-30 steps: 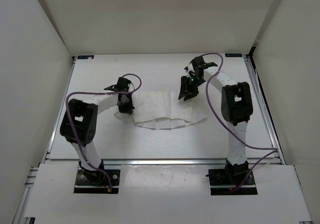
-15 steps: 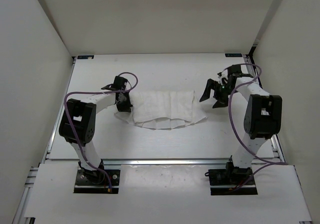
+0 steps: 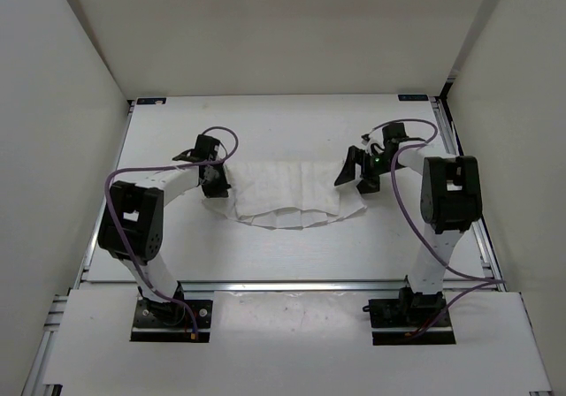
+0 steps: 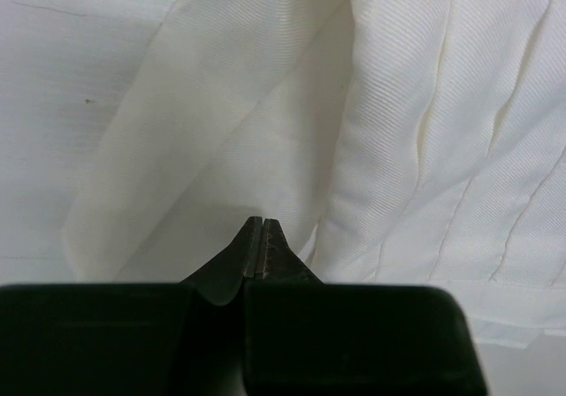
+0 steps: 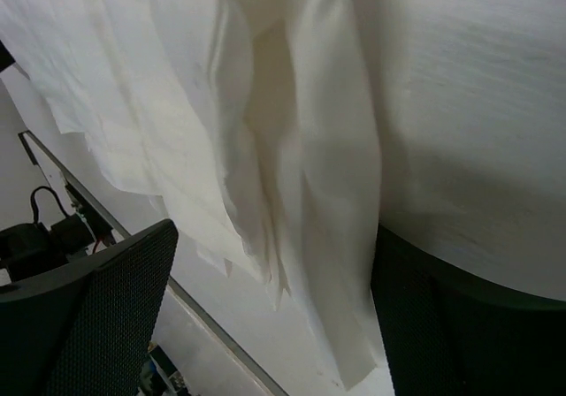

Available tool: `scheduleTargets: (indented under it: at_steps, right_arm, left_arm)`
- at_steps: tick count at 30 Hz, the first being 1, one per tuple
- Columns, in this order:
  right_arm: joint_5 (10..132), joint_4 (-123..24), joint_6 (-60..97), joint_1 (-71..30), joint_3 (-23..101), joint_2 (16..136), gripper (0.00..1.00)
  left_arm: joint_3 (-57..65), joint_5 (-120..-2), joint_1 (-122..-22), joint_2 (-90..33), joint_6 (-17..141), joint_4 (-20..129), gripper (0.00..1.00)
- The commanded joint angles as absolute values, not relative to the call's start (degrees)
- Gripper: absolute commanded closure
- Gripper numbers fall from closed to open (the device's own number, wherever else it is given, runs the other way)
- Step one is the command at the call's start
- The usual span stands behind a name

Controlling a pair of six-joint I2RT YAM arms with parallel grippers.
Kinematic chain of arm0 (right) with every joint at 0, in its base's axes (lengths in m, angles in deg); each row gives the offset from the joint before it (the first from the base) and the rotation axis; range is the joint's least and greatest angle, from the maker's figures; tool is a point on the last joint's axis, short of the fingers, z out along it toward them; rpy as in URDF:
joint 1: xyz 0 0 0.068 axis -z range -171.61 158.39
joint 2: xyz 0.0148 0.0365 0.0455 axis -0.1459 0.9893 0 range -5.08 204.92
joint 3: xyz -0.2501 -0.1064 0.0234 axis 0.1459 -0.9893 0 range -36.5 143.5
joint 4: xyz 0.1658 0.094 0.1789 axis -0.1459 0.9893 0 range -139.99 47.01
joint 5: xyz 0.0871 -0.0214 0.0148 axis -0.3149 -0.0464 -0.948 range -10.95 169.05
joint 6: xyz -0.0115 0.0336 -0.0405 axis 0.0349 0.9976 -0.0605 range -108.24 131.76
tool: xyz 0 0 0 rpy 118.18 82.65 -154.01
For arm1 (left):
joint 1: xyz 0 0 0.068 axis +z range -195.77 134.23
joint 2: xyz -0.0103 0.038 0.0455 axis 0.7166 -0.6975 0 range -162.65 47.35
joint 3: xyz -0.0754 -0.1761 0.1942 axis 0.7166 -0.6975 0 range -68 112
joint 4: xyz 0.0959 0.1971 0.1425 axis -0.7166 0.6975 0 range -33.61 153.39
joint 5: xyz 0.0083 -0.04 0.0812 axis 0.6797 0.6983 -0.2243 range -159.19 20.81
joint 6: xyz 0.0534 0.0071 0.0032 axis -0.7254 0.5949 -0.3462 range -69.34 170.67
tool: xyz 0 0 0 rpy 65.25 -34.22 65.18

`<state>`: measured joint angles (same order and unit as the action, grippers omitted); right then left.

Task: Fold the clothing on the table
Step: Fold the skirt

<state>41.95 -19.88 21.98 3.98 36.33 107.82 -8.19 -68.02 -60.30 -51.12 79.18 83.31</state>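
Clothing (image 3: 292,191) lies wrinkled at the middle of the table (image 3: 283,126), doubled into a wide band with a lower layer showing along its near edge. Left gripper (image 4: 263,228): jaws pressed together, tips down at the left end of the band beside a raised fold. No fabric is visible between them, so this reads as a hold-down rather than a pinch. Right gripper (image 5: 274,316): jaws spread wide, one finger on each side of the bunched right end, placed to close on that edge. Judgement: the left end is anchored so that the band does not slide while the right end is gripped, before the band is pulled outward to the right.
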Motion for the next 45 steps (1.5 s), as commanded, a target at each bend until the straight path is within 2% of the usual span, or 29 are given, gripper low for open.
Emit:
scheduleTargets:
  at_steps: [1,5,8,10,15,18,22,24,35,45]
  right_arm:
    - [39.8,-23.7,21.8,1.7,36.0,109.6,0.10]
    - [36.0,-26.3,23.3,-1.6,34.8,110.5,0.21]
    - [34.1,-29.7,26.3,-2.2,32.0,109.3,0.39]
    - [34.7,-30.4,27.7,-2.3,30.6,108.5,0.99]
    - [36.3,-27.8,26.7,-0.1,29.2,107.1,1.00]
    - [37.6,-25.0,24.7,0.3,29.3,105.9,1.00]
    - [38.7,-21.3,22.1,1.4,29.3,105.2,1.00]
    - [38.5,-20.7,21.5,1.8,29.2,105.6,1.00]
    - [41.6,-9.8,16.0,4.6,37.1,107.1,1.00]
    - [45.6,-4.5,15.7,7.1,40.6,100.7,1.00]
  left_arm:
    - [-8.7,-67.2,-59.9,-47.2,79.7,83.2,1.00]
    - [-9.1,-67.0,-60.2,-47.3,80.0,82.7,1.00]
    - [-9.4,-66.6,-60.3,-47.2,80.4,82.3,1.00]
    - [-9.3,-66.0,-60.1,-47.1,80.3,81.9,1.00]
    - [-6.5,-67.3,-57.0,-44.1,79.1,81.0,1.00]
    - [-3.6,-66.3,-51.7,-45.2,78.3,81.0,0.84]
    - [-1.3,-69.1,-48.6,-47.0,76.4,80.7,0.75]
    - [-1.6,-73.1,-49.2,-49.8,75.5,80.9,0.75]
    - [-9.0,-75.0,-55.9,-53.0,80.1,73.5,0.79]
    - [-16.2,-69.6,-63.8,-52.1,86.9,68.0,0.81]
